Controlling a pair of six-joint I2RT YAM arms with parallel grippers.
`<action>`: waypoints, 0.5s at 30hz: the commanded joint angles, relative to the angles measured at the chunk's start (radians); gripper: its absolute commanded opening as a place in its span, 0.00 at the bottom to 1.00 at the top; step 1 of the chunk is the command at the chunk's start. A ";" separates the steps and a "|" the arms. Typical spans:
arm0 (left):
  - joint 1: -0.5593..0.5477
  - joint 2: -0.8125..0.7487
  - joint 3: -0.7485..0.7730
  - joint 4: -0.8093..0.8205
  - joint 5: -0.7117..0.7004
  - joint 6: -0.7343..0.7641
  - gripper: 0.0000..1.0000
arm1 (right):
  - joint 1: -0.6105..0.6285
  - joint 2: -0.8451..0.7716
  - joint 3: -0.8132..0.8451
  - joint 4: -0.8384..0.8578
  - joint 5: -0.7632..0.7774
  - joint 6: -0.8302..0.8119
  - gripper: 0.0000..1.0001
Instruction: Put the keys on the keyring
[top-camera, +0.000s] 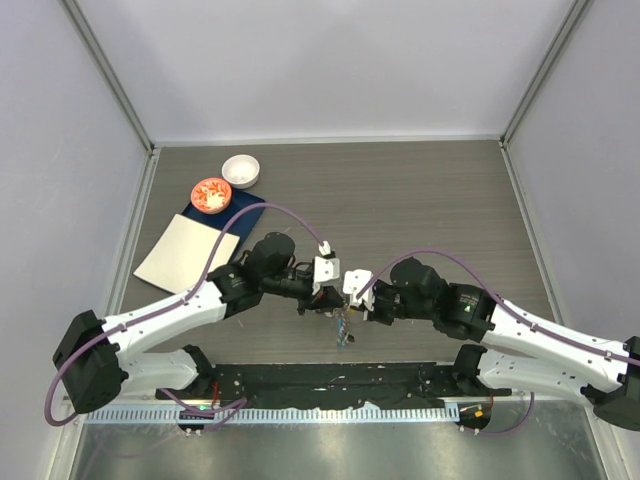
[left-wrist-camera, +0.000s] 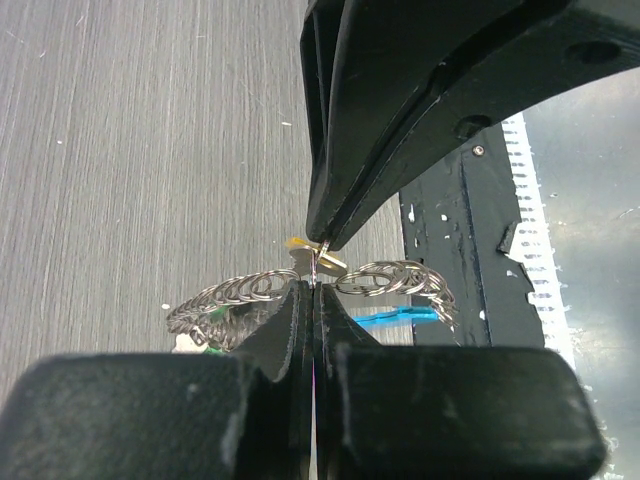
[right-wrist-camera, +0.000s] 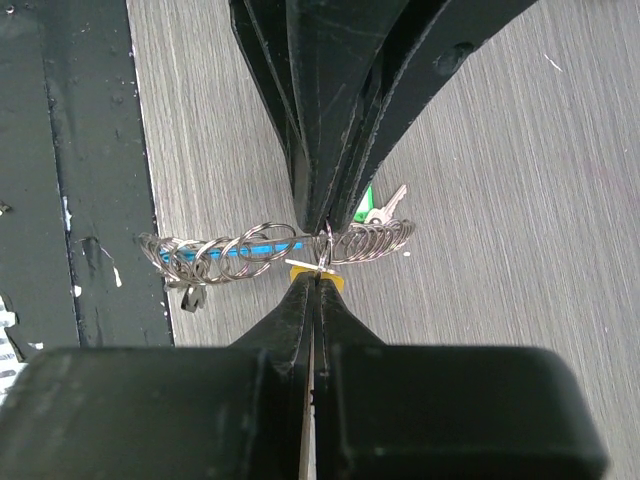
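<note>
Both grippers meet tip to tip above the table's near middle. My left gripper (top-camera: 322, 295) (left-wrist-camera: 315, 284) is shut on a ring of the keyring (left-wrist-camera: 240, 291), a grey loop of small metal rings with a blue plastic piece (left-wrist-camera: 400, 318). My right gripper (top-camera: 352, 300) (right-wrist-camera: 318, 279) is shut on a thin key with a yellow tag (right-wrist-camera: 336, 283), right against that ring. The keyring (right-wrist-camera: 225, 252) spreads to both sides of the fingertips and hangs below them in the top view (top-camera: 343, 330). Another key with a green tag (right-wrist-camera: 383, 205) hangs on its far side.
A red-patterned dish (top-camera: 211, 195) and a white bowl (top-camera: 241, 170) stand at the back left. A white sheet (top-camera: 187, 252) lies on a dark blue mat (top-camera: 240, 214) at the left. The black base plate (top-camera: 330, 380) runs along the near edge.
</note>
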 joint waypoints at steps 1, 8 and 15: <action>-0.015 0.021 0.053 0.012 -0.024 -0.037 0.00 | 0.017 0.011 0.032 0.097 -0.051 -0.024 0.01; -0.015 0.028 0.057 0.003 -0.024 -0.039 0.00 | 0.017 0.017 0.035 0.093 -0.051 -0.028 0.01; -0.015 0.051 0.079 -0.025 -0.027 -0.040 0.00 | 0.017 0.019 0.038 0.090 -0.048 -0.034 0.01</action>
